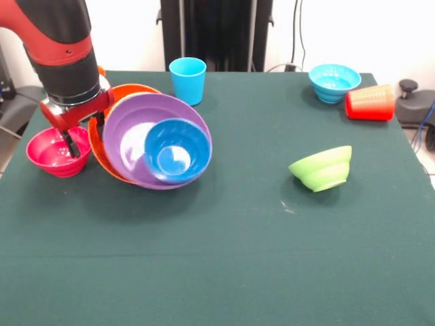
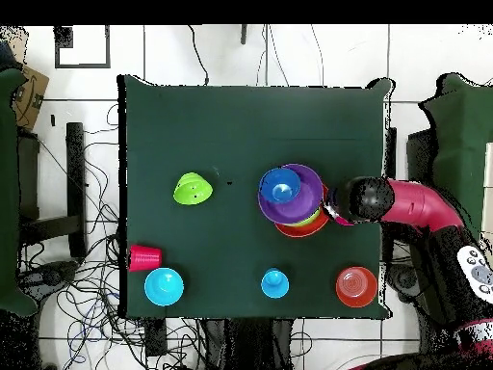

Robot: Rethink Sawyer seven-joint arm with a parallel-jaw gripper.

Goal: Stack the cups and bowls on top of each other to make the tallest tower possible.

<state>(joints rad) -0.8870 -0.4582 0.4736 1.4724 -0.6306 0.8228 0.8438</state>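
Observation:
The tower leans toward the camera at the left: a large orange bowl (image 1: 100,139), a purple bowl (image 1: 129,132) and a dark blue bowl (image 1: 178,151) nested; the overhead view also shows a lime green bowl (image 2: 310,220) in it. My gripper (image 1: 81,138) is open beside the tower. One finger is inside the magenta-red bowl (image 1: 49,155), the other outside its right rim. A light blue cup (image 1: 187,79) stands upright at the back. A red cup (image 1: 370,103) lies on its side at the right. A light blue bowl (image 1: 334,81) and a tilted lime green bowl (image 1: 321,168) stand apart.
A small orange bowl (image 2: 356,286) sits near the robot's side of the table, almost wholly hidden behind the arm (image 1: 64,54) in the front view. The table's dark green cloth (image 1: 224,258) reaches the front edge. Cables lie on the floor around the table.

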